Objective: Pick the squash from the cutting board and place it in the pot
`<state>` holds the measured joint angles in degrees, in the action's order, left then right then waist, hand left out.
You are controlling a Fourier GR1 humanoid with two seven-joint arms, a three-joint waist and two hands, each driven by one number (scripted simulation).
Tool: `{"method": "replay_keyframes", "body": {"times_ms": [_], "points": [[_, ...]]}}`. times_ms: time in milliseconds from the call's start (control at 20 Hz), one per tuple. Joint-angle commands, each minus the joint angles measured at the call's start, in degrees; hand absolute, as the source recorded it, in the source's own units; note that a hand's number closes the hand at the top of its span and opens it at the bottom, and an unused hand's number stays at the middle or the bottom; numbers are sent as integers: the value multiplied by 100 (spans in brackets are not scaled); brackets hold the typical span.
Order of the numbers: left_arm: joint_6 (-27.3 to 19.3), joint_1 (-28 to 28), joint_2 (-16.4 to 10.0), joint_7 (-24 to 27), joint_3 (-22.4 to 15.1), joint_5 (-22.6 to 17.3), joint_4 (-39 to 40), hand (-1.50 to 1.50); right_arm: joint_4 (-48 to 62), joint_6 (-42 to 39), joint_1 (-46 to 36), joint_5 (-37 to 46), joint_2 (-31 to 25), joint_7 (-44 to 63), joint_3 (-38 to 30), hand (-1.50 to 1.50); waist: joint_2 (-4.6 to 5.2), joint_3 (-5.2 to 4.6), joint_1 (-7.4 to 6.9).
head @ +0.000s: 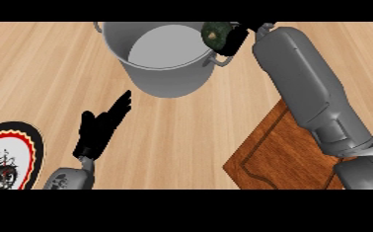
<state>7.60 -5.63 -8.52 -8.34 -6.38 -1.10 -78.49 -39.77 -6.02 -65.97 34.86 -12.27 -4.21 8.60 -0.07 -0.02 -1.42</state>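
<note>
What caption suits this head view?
Right hand holds the squash at the rim of the pot; left hand rests open.

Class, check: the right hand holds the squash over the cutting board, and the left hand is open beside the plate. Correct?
No. In the head view the right hand holds the squash at the rim of the pot, not the cutting board. The left hand is open beside the plate.

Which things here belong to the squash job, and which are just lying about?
In the job: dark green round squash, held in the right robot hand at the rim of the grey metal pot; brown wooden cutting board.
Lying about: black-rimmed patterned round plate; left robot hand, open, resting at lower left.
</note>
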Motion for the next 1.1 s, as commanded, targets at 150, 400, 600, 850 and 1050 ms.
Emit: {"method": "replay_keyframes", "body": {"times_ms": [150,400,600,850,1050], "points": [[120,-50,-71,-239,53,-110,-171,0,778,513,-376,1414,452,717,1036,150,68,-4,-132],[181,-57,-72,-16,79,-109,-54,0,1464,-311,-605,1493,895,1350,1120,150,97,-10,-193],[12,-110,134,-90,-90,32,-88,0,2071,-806,-630,1418,954,1920,905,-150,140,-7,-223],[-33,-197,139,-76,-37,62,-53,0,2088,-473,-533,1098,1200,1606,550,-150,136,4,-200],[133,-91,-6,37,8,14,3,0,1538,302,-571,285,1202,1251,-384,-150,141,16,-224]]}}
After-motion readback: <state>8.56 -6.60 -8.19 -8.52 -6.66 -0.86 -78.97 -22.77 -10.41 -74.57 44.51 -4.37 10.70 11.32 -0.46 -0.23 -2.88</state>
